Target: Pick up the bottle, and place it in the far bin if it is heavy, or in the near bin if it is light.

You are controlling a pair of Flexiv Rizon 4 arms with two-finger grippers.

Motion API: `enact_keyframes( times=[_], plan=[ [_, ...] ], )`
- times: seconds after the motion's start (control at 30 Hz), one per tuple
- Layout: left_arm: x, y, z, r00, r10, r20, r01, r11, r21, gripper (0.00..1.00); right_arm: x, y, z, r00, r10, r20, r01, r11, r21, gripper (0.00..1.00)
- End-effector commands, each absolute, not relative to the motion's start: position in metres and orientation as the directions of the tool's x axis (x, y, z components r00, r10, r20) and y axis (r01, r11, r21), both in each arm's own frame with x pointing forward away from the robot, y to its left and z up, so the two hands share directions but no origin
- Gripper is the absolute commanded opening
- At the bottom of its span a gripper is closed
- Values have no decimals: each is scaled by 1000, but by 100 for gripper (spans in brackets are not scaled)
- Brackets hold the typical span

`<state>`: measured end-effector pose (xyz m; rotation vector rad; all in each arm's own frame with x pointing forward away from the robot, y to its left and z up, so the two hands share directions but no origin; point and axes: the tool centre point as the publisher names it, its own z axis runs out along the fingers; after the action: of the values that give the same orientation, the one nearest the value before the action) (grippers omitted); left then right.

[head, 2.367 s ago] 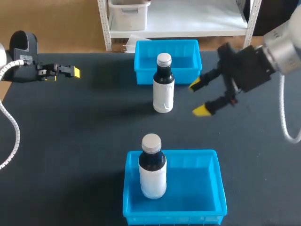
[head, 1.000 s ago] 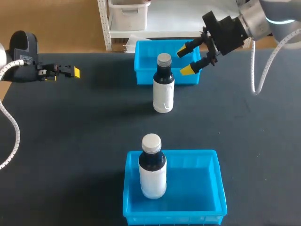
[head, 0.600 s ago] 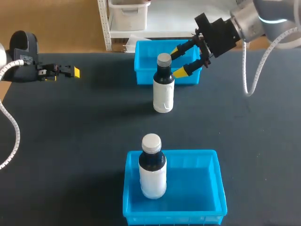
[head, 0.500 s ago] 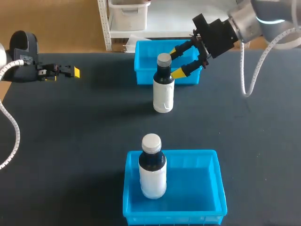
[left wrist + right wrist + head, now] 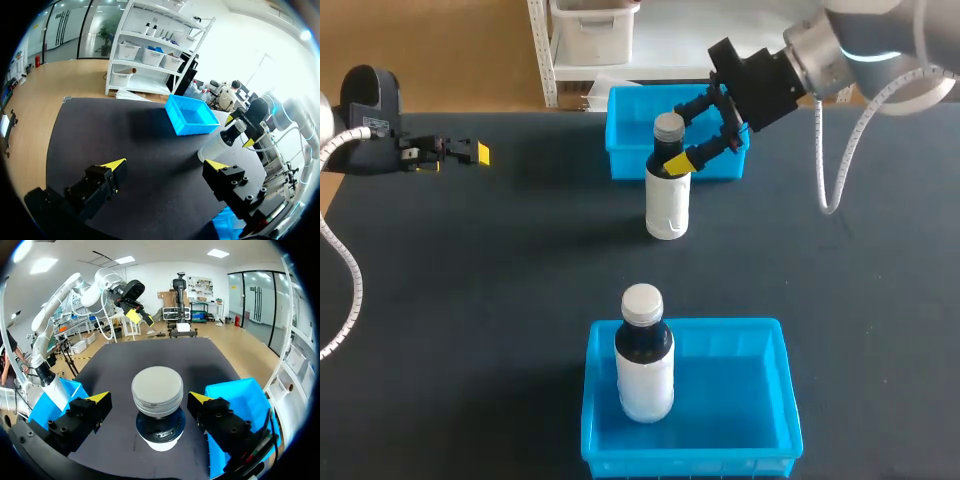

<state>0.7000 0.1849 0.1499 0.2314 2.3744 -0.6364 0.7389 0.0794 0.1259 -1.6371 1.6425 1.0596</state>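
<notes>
The dark table (image 5: pixel 470 300) fills most of the head view, and everything else is set out along its middle line. The near bin (image 5: pixel 786 385) is placed at the lower middle of the frame and the far bin (image 5: pixel 720 100) at the upper middle, so that each weight is given its own drop spot. A second bottle (image 5: pixel 644 365) is seen standing upright in the left part of the near bin.

The bottle (image 5: pixel 668 205) to be sorted stands upright on the table just in front of the far bin, between the two bins, where it can be reached from either side.

The right gripper (image 5: pixel 675 137) is brought in from the upper right of the frame and held level with the bottle's dark neck, just under the cap. Its fingers are spread, one on each side, and a gap is visible on both sides in the right wrist view, so nothing is clamped yet. This placement is judged to prepare a grasp below the cap.

The left gripper (image 5: pixel 450 155) is parked at the upper left of the frame with its fingers apart and nothing between them, well away from the bottle.
</notes>
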Motion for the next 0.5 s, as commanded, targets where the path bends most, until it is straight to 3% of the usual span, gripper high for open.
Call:
enact_keyframes(
  times=[0.03, 0.37, 0.5],
  plan=[
    [700, 185, 150, -767, 0, -642, 321, 866, -383, 100, 742, 81, 123, -81, -523, -849, -988, -70, 138, 100],
    [700, 185, 150, -767, 0, -642, 321, 866, -383, 100, 745, 86, 116, -101, -523, -846, -986, -62, 157, 100],
    [700, 185, 150, -767, 0, -642, 321, 866, -383, 100, 746, 87, 116, -104, -517, -850, -986, -61, 158, 91]
  ],
)
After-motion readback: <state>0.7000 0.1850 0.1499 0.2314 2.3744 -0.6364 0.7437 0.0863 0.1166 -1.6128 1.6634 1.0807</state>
